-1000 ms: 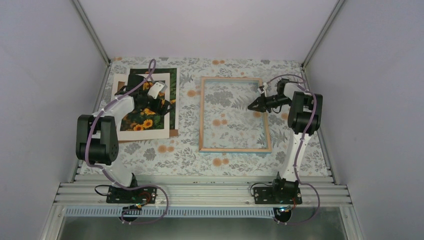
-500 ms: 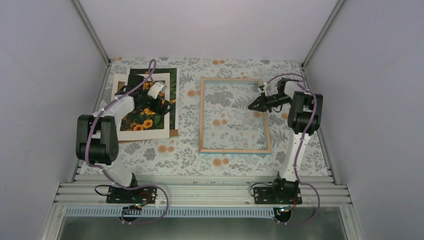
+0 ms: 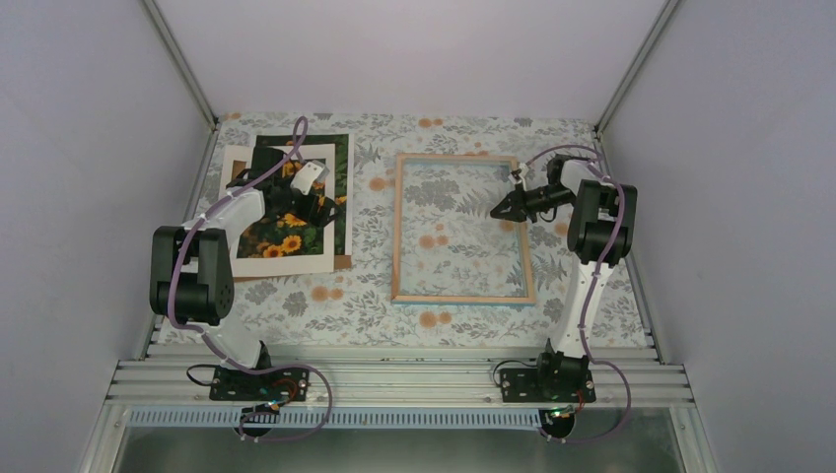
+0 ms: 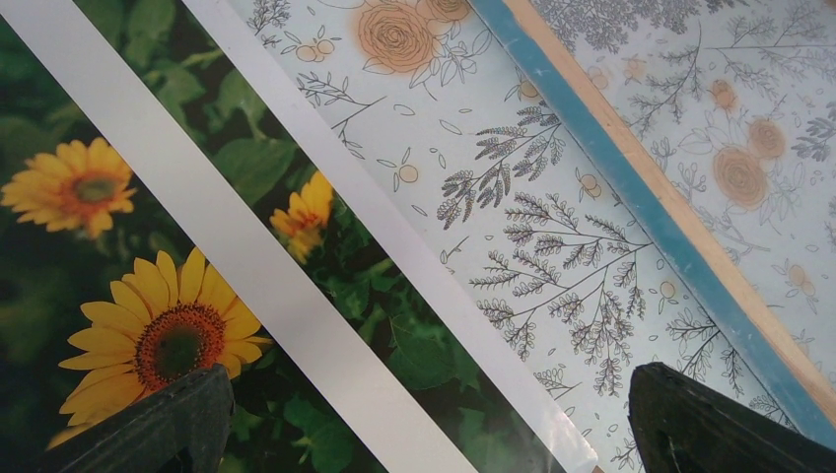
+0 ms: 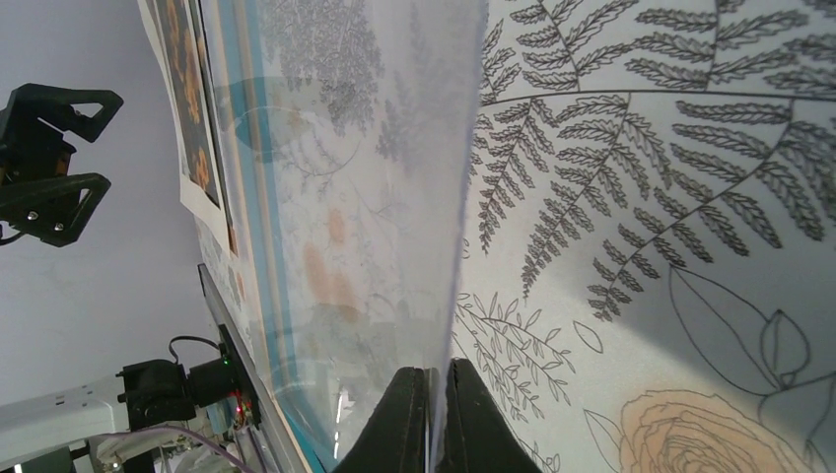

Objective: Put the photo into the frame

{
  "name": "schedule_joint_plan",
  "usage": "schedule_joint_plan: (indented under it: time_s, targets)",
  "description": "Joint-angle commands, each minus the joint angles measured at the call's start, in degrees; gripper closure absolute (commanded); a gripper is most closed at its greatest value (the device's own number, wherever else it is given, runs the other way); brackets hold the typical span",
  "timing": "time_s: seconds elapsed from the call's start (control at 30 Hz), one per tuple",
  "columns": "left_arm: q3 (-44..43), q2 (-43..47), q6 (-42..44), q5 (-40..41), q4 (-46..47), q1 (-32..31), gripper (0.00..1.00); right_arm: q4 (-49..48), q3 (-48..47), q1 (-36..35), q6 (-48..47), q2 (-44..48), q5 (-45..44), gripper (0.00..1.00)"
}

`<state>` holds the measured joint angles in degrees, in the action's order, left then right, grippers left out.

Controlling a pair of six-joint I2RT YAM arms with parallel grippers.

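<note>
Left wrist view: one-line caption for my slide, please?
Open left gripper above the sunflower photo and white border sheet, teal frame lying alongside on the floral tablecloth.

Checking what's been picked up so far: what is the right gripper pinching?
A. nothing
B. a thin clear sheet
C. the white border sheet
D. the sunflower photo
B: the right wrist view shows the right gripper closed on the edge of a thin clear sheet, with the tablecloth pattern visible through it; the photo lies well away from it.
</note>
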<state>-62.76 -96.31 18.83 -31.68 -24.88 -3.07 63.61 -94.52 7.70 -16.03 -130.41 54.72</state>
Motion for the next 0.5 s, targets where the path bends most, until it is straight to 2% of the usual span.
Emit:
schedule_joint_plan:
  time_s: [0.0, 0.47]
  targets:
    - [0.2, -0.6, -0.2, -0.2, 1.5, -0.2, 0.0, -0.4, -0.7, 1.2, -0.9, 1.0, -2.4, 0.96]
    - [0.0, -1.0, -0.2, -0.2, 1.3, -0.2, 0.0, -0.5, -1.2, 2.5, -1.9, -0.1, -4.4, 0.96]
